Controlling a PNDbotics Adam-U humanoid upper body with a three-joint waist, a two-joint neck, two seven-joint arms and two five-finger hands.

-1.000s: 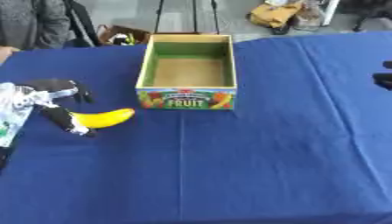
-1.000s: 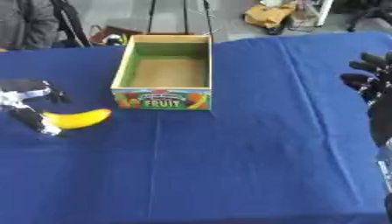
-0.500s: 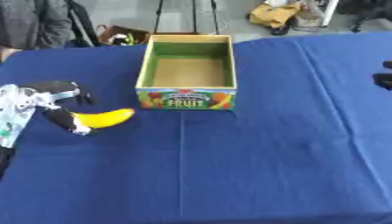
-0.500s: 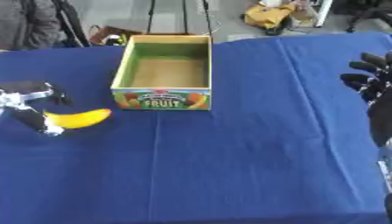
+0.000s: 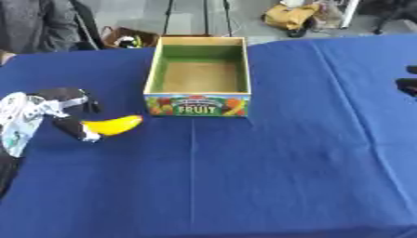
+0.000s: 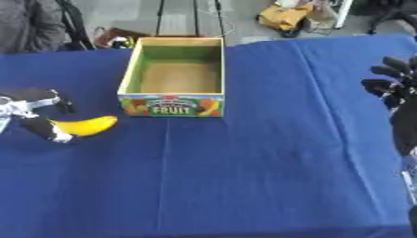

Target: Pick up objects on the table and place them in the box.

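The robot's left hand (image 5: 50, 108) is working at the near-left part of the blue tabletop (image 5: 269, 167), its fingers (image 5: 75, 128) still open about the stem end of a yellow banana (image 5: 114, 125), with one finger under that end and the others arching above it; the rest of the fruit is sticking out to the right of the fingers, toward the box. The banana is resting on the cloth. The open cardboard fruit box (image 5: 198, 76), green inside and showing nothing in it, is standing up and to the right of the fingers, well apart from them. The right hand (image 6: 397, 90) is idling at the right edge, fingers spread and holding nothing. The likely trouble is an end-on hold: with most of the banana hanging beyond the fingers, it may be pivoting downward or sliding out during the carry. The box's near wall is also lying in the path, so a low pass could be knocking the fruit's free tip against the rim and pushing the box away.
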